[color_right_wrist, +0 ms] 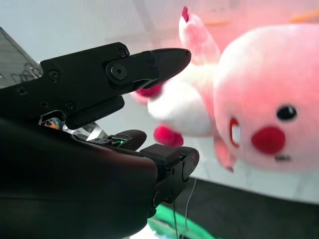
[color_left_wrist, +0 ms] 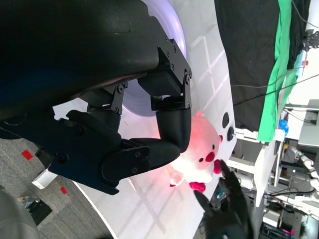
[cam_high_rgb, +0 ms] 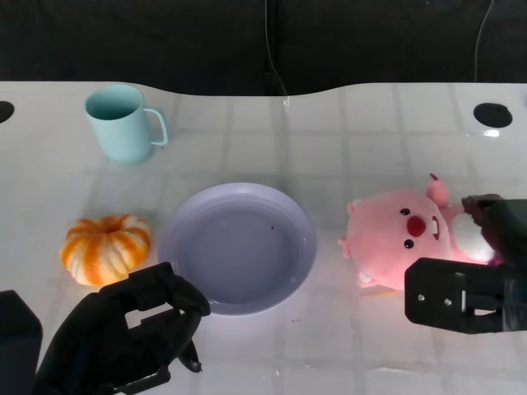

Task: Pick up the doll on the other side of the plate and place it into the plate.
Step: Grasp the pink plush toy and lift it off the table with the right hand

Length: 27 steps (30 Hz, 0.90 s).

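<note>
While the left hand [cam_high_rgb: 123, 333] curls on nothing, right hand [cam_high_rgb: 473, 276] fingers [color_right_wrist: 149, 62] spread beside the doll [cam_high_rgb: 395, 239].

Illumination is bright and even. The glossy tabletop [cam_high_rgb: 346, 148] shows glare patches near its far edge. Shadows are soft. In the right wrist view the doll [color_right_wrist: 269, 99] appears overexposed and blurred.
</note>
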Each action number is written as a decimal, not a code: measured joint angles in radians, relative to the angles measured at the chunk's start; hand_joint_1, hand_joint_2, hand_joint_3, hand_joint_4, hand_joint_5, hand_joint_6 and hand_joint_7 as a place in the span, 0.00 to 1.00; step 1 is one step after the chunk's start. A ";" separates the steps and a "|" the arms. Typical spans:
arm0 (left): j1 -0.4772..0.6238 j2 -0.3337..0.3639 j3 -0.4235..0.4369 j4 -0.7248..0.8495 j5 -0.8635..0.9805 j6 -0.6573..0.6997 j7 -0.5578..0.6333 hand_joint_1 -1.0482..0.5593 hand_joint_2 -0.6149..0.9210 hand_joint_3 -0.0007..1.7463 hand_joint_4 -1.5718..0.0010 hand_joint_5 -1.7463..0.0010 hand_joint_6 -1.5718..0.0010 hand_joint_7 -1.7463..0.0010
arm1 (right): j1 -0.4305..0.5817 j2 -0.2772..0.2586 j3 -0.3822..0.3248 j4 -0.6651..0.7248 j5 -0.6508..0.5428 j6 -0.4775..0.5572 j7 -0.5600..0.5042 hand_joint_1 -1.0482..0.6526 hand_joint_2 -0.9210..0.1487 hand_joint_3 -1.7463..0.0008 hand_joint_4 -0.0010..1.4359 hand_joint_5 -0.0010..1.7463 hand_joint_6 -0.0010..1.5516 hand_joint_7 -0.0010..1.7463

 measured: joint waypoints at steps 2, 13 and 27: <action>0.001 0.000 0.000 0.000 0.000 -0.001 0.000 0.40 0.88 0.44 0.60 0.00 0.57 0.23 | -0.022 0.000 0.010 0.048 0.002 -0.001 -0.011 0.15 0.00 0.91 0.15 0.08 0.12 0.00; 0.010 0.001 0.000 -0.001 0.000 -0.012 0.000 0.39 0.89 0.43 0.59 0.00 0.56 0.24 | -0.151 0.015 0.078 0.285 0.082 -0.001 -0.092 0.14 0.00 0.91 0.12 0.07 0.11 0.00; 0.017 0.001 0.000 -0.010 0.000 -0.011 0.000 0.37 0.89 0.40 0.59 0.00 0.55 0.26 | -0.221 0.044 0.152 0.408 0.153 0.023 -0.181 0.13 0.00 0.90 0.13 0.07 0.11 0.01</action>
